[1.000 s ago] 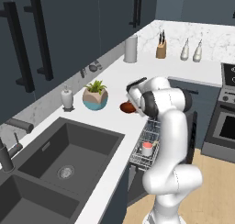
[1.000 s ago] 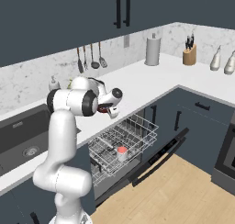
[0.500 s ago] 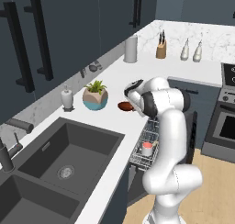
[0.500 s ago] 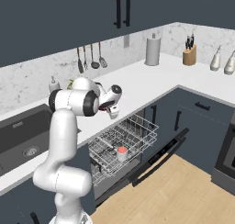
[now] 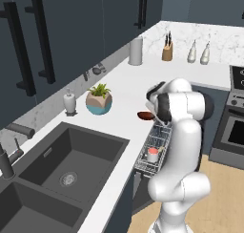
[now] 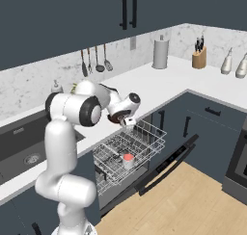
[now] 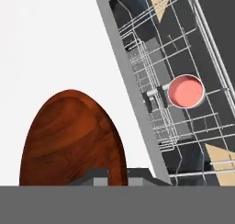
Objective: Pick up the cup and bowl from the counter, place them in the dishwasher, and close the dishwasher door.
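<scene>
Hand view has the fingers (image 7: 110, 173) closed thin on the bowl (image 7: 71, 140) rim by the worktop (image 7: 46, 44) edge; such a slight pinch could slip, dropping it.

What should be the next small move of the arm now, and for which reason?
Probably carry the bowl on over the rack. The gripper looks shut on its rim, and the bowl is held up above the counter near the edge. The cup already stands in the open dishwasher's pulled-out rack, so the bowl goes next.
</scene>
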You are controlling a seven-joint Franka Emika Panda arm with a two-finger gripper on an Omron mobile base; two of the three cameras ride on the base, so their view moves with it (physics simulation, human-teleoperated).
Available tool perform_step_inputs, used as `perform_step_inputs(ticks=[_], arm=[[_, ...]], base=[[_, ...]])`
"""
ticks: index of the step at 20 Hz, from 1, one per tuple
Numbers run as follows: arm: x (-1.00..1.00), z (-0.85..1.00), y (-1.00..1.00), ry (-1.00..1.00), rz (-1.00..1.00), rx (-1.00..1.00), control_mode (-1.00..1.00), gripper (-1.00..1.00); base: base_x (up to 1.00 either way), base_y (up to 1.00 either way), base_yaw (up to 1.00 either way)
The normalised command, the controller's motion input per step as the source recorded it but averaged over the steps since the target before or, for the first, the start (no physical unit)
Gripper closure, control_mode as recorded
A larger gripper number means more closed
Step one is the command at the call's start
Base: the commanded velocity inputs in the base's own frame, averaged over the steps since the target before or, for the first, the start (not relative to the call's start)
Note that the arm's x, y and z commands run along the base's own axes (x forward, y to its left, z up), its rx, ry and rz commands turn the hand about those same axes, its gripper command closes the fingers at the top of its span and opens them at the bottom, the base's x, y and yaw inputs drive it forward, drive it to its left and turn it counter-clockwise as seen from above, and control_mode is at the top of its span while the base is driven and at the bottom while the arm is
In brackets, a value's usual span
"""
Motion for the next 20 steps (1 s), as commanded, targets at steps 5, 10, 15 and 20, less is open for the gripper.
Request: perform_step_inputs(ticks=[5, 10, 15, 20], arm=[[-1.0, -0.36, -0.8, 0.01, 0.0, 0.04, -1.0, 1.0], [-0.82, -0.77, -0.45, 0.1, 0.0, 0.02, -1.0, 1.0], [-0.28, -0.89, -0.07, 0.11, 0.0, 0.02, -1.0, 1.0], [0.13, -0.68, 0.13, 0.07, 0.0, 0.09, -1.0, 1.0]], base=[[0.0, 0.0, 0.0], [0.0, 0.0, 0.0], [0.0, 0.0, 0.0], [0.0, 0.0, 0.0]])
